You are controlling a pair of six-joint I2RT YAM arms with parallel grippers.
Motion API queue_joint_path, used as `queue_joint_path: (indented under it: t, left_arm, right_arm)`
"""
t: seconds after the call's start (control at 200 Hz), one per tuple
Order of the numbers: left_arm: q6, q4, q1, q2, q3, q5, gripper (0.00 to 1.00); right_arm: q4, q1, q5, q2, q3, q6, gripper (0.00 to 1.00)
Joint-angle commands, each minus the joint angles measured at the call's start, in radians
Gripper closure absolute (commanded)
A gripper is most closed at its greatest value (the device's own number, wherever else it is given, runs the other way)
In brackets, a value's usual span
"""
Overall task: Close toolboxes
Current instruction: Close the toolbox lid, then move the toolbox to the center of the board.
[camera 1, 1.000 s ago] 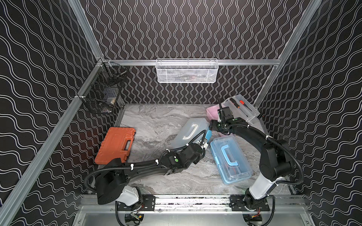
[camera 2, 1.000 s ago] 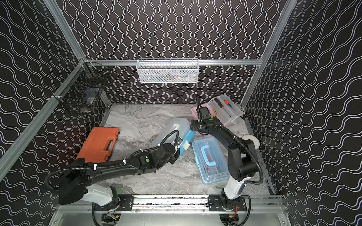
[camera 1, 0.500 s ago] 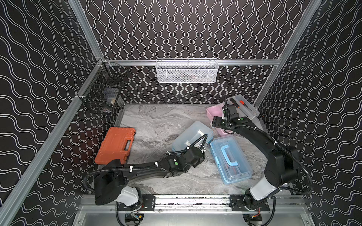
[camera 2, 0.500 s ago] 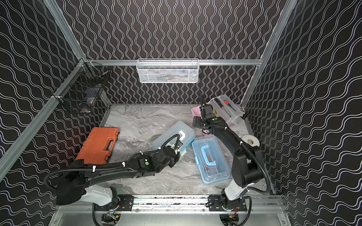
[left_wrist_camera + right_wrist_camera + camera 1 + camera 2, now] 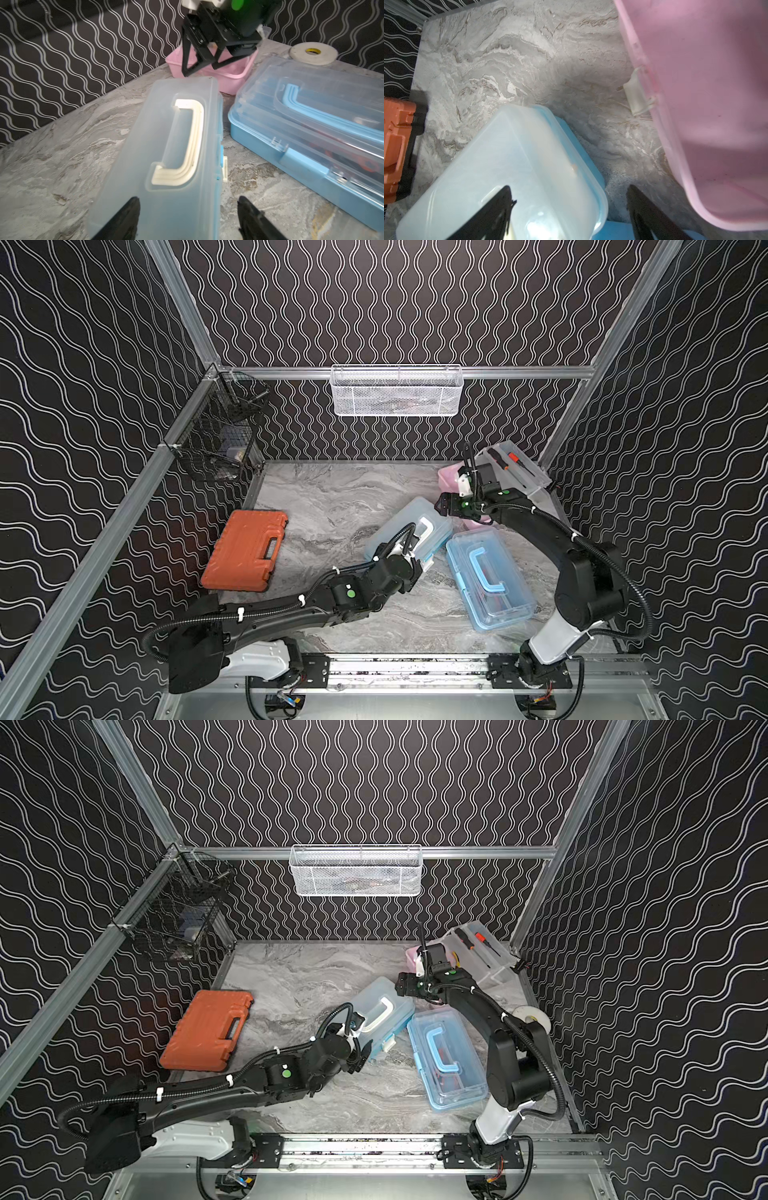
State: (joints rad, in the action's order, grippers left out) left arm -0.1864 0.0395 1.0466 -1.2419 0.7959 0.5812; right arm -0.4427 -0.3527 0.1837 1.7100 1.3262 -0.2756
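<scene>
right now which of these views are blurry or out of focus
Right wrist view: the pink toolbox is a soft close-up blur. Left wrist view: the white-handled toolbox blurs at its near end. Both top views: sharp, the orange case crisp.

White-handled box (image 5: 409, 531): light-blue base, frosted lid down, lying diagonally at frame centre; whether it is latched cannot be told. Blue-handled box (image 5: 490, 578): light-blue base, clear lid shut, flat at lower right, just beside the first. Pink box (image 5: 445, 477): open, upper right, clear lid (image 5: 515, 468) laid back toward the corner.
</scene>
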Motion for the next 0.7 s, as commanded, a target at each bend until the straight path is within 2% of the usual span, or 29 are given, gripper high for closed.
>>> queue_joint_path:
  t: [0.0,0.335,0.481,0.691]
  left_arm:
    - [-0.082,0.023,-0.022,0.017,-0.019,0.048,0.22]
    - [-0.217,0.1,-0.107,0.055,-0.09,0.057,0.22]
    - [-0.27,0.152,-0.183,0.105,-0.118,0.045,0.22]
    - [-0.267,0.195,-0.258,0.173,-0.128,0.018,0.22]
  right_arm:
    - [0.019,-0.026,0.042,0.018,0.009,0.015,0.13]
    - [0.023,-0.183,-0.038,0.083,0.04,-0.017,0.17]
    - [0.028,-0.251,-0.083,0.119,0.059,-0.038,0.17]
    - [0.036,-0.308,-0.1,0.165,0.106,-0.037,0.16]
